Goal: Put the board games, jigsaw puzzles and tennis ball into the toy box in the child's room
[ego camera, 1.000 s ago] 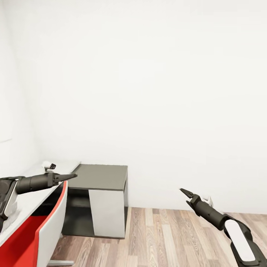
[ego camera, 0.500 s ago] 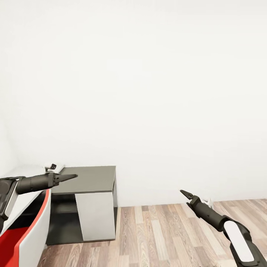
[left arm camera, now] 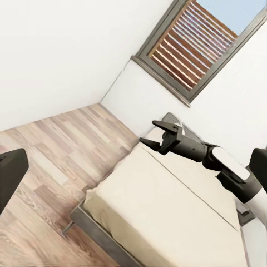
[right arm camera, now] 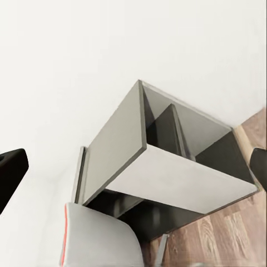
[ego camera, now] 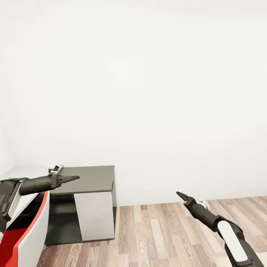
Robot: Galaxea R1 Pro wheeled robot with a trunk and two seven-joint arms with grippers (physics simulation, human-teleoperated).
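The dark grey end of the table point(ego camera: 91, 178) stands against the white wall at the left, with a white panel point(ego camera: 94, 217) below it. My left gripper point(ego camera: 75, 178) hovers over the table's front edge, empty. Its dark fingers point(left arm camera: 11, 172) stand wide apart at the edges of the left wrist view, so it is open. My right gripper point(ego camera: 179, 195) hangs over the wood floor, open and empty. Its spread fingers also show as the right gripper point(left arm camera: 153, 133) above the beige bed point(left arm camera: 167, 217). The board games, jigsaw puzzles, tennis ball and toy box are out of view.
A red-and-white chair point(ego camera: 27, 237) stands close at the lower left, by the table. A small white and black camera mount sits on my left gripper. Wood-plank floor point(ego camera: 167, 237) spreads to the right. A window with slatted blinds point(left arm camera: 194, 44) is above the bed.
The whole picture has shifted, so the camera turned right and the table now sits further left. My right arm has dropped slightly and edged left. Both grippers stay empty.
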